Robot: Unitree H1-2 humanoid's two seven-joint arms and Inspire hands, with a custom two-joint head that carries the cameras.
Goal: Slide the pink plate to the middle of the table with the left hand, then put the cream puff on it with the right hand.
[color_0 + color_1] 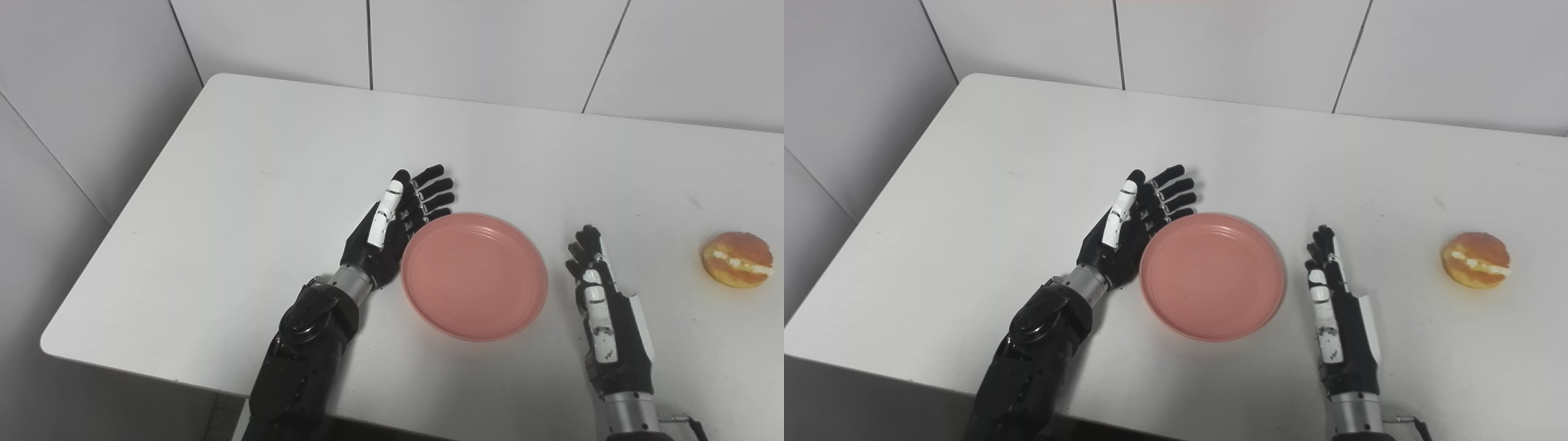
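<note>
Pink plate between empty, spread left robot hand and right robot hand, both views alike

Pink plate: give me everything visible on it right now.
The pink plate is round, shallow and salmon-pink, looks like matte plastic, with faint concentric rings inside its raised rim. It is empty and lies flat, right side up, near the middle of the white table. The left robot hand, open, sits against its left rim; whether they actually touch is unclear. Nothing else touches it.
</note>
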